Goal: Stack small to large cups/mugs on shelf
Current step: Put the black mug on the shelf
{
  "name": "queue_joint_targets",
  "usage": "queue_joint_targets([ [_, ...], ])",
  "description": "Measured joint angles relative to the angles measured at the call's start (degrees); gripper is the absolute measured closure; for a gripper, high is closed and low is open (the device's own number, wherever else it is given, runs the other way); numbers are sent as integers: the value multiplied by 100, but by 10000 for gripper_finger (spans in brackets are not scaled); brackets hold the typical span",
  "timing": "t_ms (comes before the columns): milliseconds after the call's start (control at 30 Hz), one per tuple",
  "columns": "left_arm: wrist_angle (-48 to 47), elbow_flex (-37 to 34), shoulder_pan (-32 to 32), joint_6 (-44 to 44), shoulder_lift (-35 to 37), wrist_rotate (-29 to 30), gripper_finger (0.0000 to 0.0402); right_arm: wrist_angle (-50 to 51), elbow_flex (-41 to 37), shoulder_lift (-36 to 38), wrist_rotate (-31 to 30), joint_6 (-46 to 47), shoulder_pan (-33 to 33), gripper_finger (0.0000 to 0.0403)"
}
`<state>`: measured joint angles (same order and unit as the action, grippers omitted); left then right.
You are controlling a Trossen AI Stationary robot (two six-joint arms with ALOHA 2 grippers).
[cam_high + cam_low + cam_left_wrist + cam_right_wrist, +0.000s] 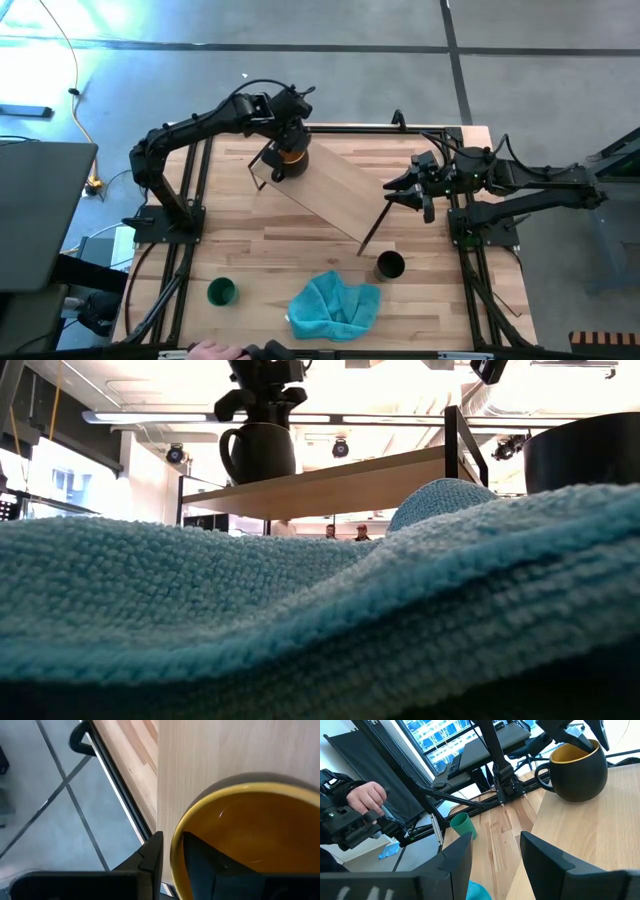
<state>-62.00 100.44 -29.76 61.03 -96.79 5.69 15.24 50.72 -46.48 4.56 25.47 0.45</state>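
From above, the shelf lies slantwise across the table, and the left end effector sits over the mug at the shelf's far-left end. The right end effector hovers with fingers spread just off the shelf's right edge. The black cup stands on the table near the shelf's near end, the green cup at the front left, the cloth between them. At table level, the cloth fills the foreground; the mug stands on the shelf under the left end effector. The left wrist camera shows one finger inside the mug and one outside, straddling its rim. The right wrist camera shows parted fingers, the mug, the green cup and a person's hand.
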Motion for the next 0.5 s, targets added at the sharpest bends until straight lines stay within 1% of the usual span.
queue_joint_targets([
  [500,68,0,17,20,2,120,339,1,0,-2,6,2,0,245],
])
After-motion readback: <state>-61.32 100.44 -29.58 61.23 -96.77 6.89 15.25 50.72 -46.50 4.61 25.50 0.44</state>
